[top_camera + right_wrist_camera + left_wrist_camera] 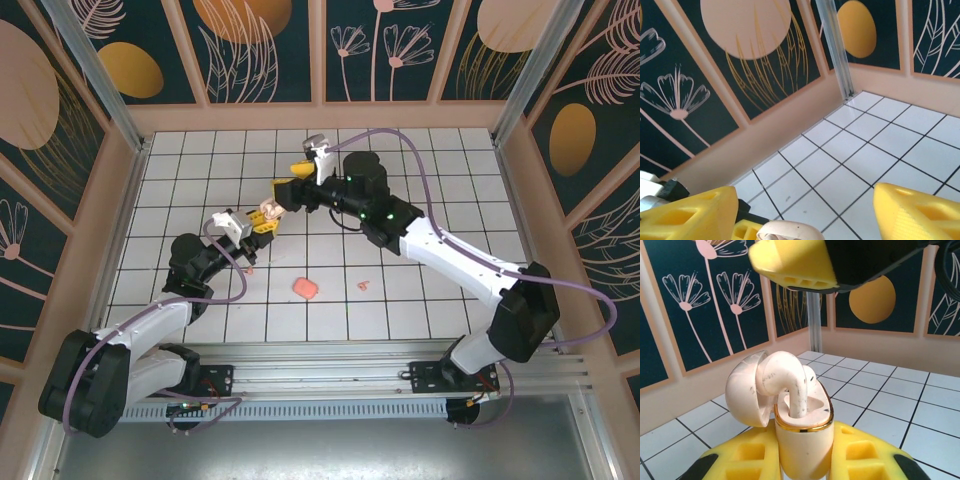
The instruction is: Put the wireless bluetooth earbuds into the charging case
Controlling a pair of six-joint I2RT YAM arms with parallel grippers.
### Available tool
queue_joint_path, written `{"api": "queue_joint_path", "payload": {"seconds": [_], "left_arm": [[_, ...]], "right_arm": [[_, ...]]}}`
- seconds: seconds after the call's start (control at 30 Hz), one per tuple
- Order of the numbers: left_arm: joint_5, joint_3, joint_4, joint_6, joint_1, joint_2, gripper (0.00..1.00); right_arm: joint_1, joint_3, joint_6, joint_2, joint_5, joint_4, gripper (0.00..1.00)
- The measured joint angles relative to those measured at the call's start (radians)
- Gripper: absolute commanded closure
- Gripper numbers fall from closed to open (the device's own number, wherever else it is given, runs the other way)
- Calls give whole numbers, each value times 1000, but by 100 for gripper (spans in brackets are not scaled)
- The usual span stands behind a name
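Roughly half done: one earbud [787, 380] standing stem-down in the open charging case [802, 440], gripped upright by left fingers [740, 460] above the worktop [450, 170]; right fingers [690, 215] spread wide and empty just above; small salmon-pink pieces [365, 284] lying loose on the worktop.

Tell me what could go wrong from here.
1. The earbud stands tall in the charging case and looks not fully seated. It could tip out or stop the lid from closing.
2. The open right claw hangs close above. As it backs away, a finger might clip the earbud or lid.
3. The left claw grips only the case's lower body, so a downward push could make it slip.
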Motion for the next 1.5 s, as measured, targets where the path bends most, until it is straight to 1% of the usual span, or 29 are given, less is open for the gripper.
{"api": "queue_joint_path", "payload": {"seconds": [0.27,0.43,0.93,1.5], "left_arm": [[27,0,0,0,0,0,97],[28,1,0,0,0,0,97],[32,3,-1,0,0,0,97],[35,7,-47,11,0,0,98]], "right_arm": [[0,38,-60,43,3,-121,32],[7,51,-87,61,7,-162,32],[13,69,-126,76,11,-204,33],[16,69,-148,76,34,-247,36]]}}
